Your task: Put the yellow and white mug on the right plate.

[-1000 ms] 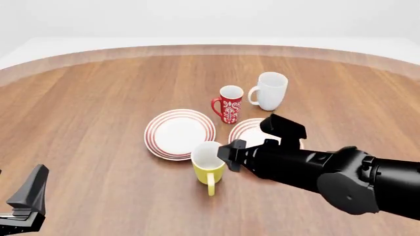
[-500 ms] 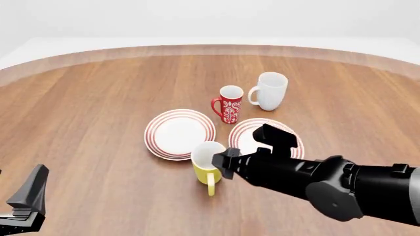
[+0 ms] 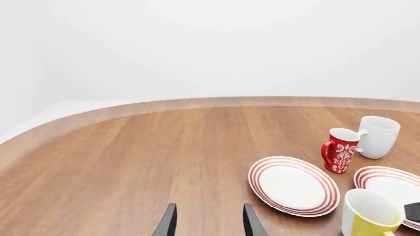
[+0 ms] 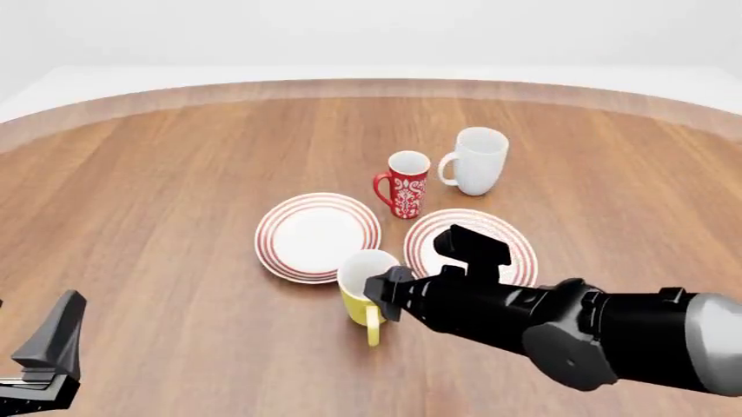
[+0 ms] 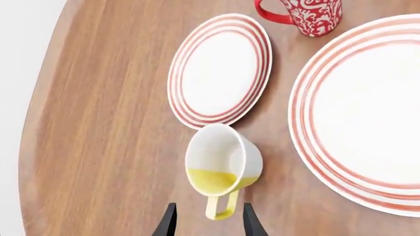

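Note:
The yellow and white mug (image 4: pixel 358 301) stands upright on the wood just in front of the gap between the two plates, its handle pointing toward me. It also shows in the right wrist view (image 5: pixel 223 162) and the left wrist view (image 3: pixel 371 217). The right plate (image 4: pixel 510 241) is partly covered by my right arm; most of it shows in the right wrist view (image 5: pixel 367 113). My right gripper (image 4: pixel 392 294) is open, right beside the mug's right side; in its wrist view (image 5: pixel 207 225) the mug's handle lies between the fingertips. My left gripper (image 4: pixel 47 360) is open and empty at the near left.
The left plate (image 4: pixel 316 234) lies just behind the mug. The red patterned mug (image 4: pixel 406 184) stands behind the plates, with the larger white mug (image 4: pixel 478 161) farther back right. The table's curved far edge (image 4: pixel 371 85) runs across the back.
My right arm has moved slightly left and nearer to me, bringing its gripper closer to the yellow mug's side. The mug and the left arm have not moved.

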Robot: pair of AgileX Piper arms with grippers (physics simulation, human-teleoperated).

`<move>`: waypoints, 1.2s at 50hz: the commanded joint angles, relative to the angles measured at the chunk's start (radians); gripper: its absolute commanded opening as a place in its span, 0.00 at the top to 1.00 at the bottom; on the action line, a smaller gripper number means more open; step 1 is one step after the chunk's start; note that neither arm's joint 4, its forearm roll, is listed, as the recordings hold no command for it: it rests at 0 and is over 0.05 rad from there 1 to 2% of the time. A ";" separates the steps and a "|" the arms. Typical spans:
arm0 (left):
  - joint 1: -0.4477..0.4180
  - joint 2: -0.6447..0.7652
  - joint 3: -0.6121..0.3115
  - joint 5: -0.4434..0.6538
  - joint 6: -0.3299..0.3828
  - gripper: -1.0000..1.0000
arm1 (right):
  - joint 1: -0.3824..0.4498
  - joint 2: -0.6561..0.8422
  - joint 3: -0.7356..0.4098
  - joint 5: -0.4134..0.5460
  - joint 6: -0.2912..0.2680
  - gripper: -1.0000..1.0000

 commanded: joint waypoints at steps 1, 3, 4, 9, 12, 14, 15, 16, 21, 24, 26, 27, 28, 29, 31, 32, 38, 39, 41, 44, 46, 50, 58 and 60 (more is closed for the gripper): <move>0.000 0.000 0.000 0.000 0.000 0.00 | 0.002 0.024 0.008 -0.029 0.011 0.00; 0.000 0.000 0.000 0.000 0.000 0.00 | 0.009 0.027 0.006 -0.031 0.016 0.00; 0.000 0.000 0.000 0.000 0.000 0.00 | 0.012 0.025 0.005 -0.032 0.019 0.00; 0.000 0.000 0.000 0.000 0.000 0.00 | 0.011 0.028 0.001 -0.035 0.018 0.00; 0.000 0.000 0.000 0.000 0.000 0.00 | 0.013 0.035 0.008 -0.045 0.021 0.00; 0.000 0.000 0.000 0.000 0.000 0.00 | 0.016 0.039 0.018 -0.058 0.029 0.00; 0.000 0.000 0.000 0.000 0.000 0.00 | 0.017 0.041 0.021 -0.062 0.031 0.00; 0.000 0.000 0.000 0.000 0.000 0.00 | 0.016 0.045 0.026 -0.070 0.036 0.00; 0.000 0.000 0.000 0.000 0.000 0.00 | 0.022 0.058 0.031 -0.086 0.045 0.00; 0.000 0.000 0.000 0.000 0.000 0.00 | 0.023 0.061 0.034 -0.088 0.046 0.00; 0.000 0.000 0.000 0.000 0.000 0.00 | 0.020 0.062 0.033 -0.086 0.046 0.00; 0.000 0.000 0.000 0.000 0.000 0.00 | 0.019 0.062 0.031 -0.084 0.045 0.00; 0.000 0.000 0.000 0.000 0.000 0.00 | 0.019 0.062 0.031 -0.084 0.045 0.00; 0.000 0.000 0.000 0.000 0.000 0.00 | 0.019 0.063 0.029 -0.083 0.046 0.00; 0.000 0.000 0.000 0.000 0.000 0.00 | 0.017 0.068 0.025 -0.083 0.044 0.00; 0.000 0.000 0.000 0.000 0.000 0.00 | 0.016 0.072 0.022 -0.082 0.044 0.00; 0.000 0.000 0.000 0.000 0.000 0.00 | 0.016 0.088 0.007 -0.086 0.040 0.00; 0.000 0.000 0.000 0.000 0.000 0.00 | 0.015 0.096 0.005 -0.088 0.039 0.00; 0.000 0.000 0.000 0.000 0.000 0.00 | 0.017 0.103 0.008 -0.097 0.046 0.00; 0.000 0.000 0.000 0.000 0.000 0.00 | 0.021 0.122 0.002 -0.104 0.048 0.00; 0.000 0.000 0.000 0.000 0.000 0.00 | 0.030 0.129 -0.001 -0.106 0.054 0.00; 0.000 0.000 0.000 0.000 0.000 0.00 | 0.034 0.134 -0.005 -0.104 0.056 0.00; 0.000 0.000 0.000 0.000 0.000 0.00 | 0.042 0.164 0.004 -0.127 0.066 0.00; 0.000 0.000 0.000 0.000 0.000 0.00 | 0.039 0.167 0.003 -0.128 0.066 0.00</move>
